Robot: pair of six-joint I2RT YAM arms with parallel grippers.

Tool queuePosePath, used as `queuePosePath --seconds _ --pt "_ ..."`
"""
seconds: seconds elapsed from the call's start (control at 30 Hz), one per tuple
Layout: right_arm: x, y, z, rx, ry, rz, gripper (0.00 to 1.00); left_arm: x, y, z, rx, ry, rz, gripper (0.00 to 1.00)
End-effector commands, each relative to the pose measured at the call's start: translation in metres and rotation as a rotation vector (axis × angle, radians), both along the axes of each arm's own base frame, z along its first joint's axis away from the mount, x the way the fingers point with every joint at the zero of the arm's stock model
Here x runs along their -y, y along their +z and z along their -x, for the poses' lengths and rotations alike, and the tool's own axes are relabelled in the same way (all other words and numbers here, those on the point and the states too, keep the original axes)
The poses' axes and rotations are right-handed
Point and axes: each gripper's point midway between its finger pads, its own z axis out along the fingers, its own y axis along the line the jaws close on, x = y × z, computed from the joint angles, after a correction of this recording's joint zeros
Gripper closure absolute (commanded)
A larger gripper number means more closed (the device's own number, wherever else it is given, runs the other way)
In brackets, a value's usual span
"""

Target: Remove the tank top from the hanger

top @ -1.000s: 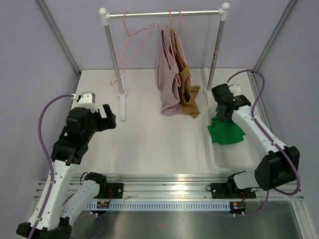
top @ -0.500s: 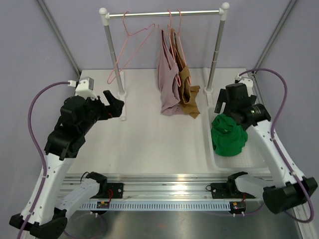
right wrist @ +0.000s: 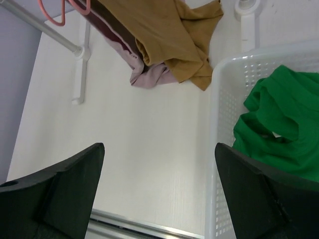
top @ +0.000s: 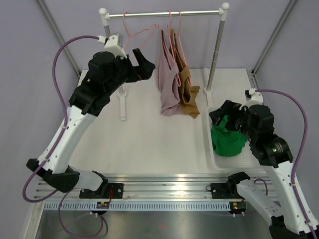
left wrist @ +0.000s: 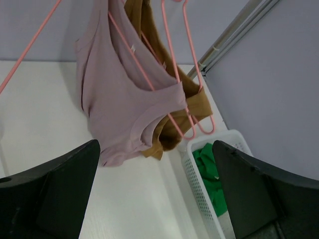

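A mauve tank top [top: 168,74] hangs on a pink hanger [top: 172,22] at the middle of the rail, its hem pooled on the table. Right behind it a brown tank top [top: 187,87] hangs on a second pink hanger. My left gripper [top: 144,67] is raised just left of the mauve top, open and holding nothing. In the left wrist view the mauve top [left wrist: 117,94] and the brown one [left wrist: 172,132] lie ahead of the left gripper [left wrist: 155,149]. My right gripper [top: 219,115] stands open over the basket, and the right wrist view shows that gripper [right wrist: 159,149] with only table between its fingers.
An empty pink hanger [top: 135,34] hangs at the left of the rail [top: 199,12]. The rack's right post [top: 215,55] stands beside a white basket [top: 211,147] that holds a green garment [top: 228,140]. Purple walls close in the table on three sides.
My right gripper opened, left the green garment in the basket and rose above it. My left arm rose and swung to the rack beside the mauve top.
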Motion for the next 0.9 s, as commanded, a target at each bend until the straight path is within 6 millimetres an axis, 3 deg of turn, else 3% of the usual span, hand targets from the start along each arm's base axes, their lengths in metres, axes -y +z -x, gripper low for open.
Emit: queuePosePath --seconds 0.0,0.03,0.07,0.1,0.13,0.17,0.2,0.3,0.5,0.63,0.67,0.87 --pt "-0.016 0.005 0.009 0.010 0.074 -0.086 0.01 0.017 0.039 -0.033 0.110 0.047 0.032 0.01" --pt "-0.019 0.007 0.012 0.018 0.093 -0.095 0.00 0.022 0.044 -0.039 0.125 0.046 0.029 0.01" --pt "-0.024 0.007 0.015 0.013 0.123 -0.104 0.01 0.035 0.030 -0.057 0.103 0.039 0.007 0.01" --pt "-0.025 0.004 0.017 0.004 0.133 -0.106 0.00 0.041 0.043 -0.060 0.134 0.024 0.022 0.01" --pt "-0.026 0.004 0.019 0.003 0.142 -0.109 0.01 0.047 0.043 -0.068 0.138 0.021 0.025 0.01" --pt "-0.028 0.002 0.021 -0.003 0.156 -0.112 0.01 0.058 0.031 -0.082 0.123 0.014 0.015 0.01" --pt "-0.030 -0.002 0.022 -0.012 0.164 -0.113 0.01 0.062 0.045 -0.086 0.150 0.005 0.037 0.01" --pt "-0.037 -0.005 0.030 -0.025 0.212 -0.137 0.01 0.076 0.045 -0.104 0.169 0.000 0.028 0.01" --pt "-0.038 -0.001 0.041 -0.018 0.236 -0.149 0.01 0.080 0.024 -0.140 0.188 0.089 -0.045 0.14" --pt "-0.036 0.005 0.046 0.002 0.244 -0.141 0.01 0.095 -0.013 -0.165 0.161 0.081 -0.116 0.23" --pt "-0.036 0.008 0.047 0.006 0.247 -0.143 0.01 0.096 -0.010 -0.167 0.170 0.082 -0.115 0.30" --pt "-0.036 0.007 0.047 0.001 0.255 -0.131 0.01 0.093 -0.027 -0.178 0.162 0.115 -0.189 0.39"
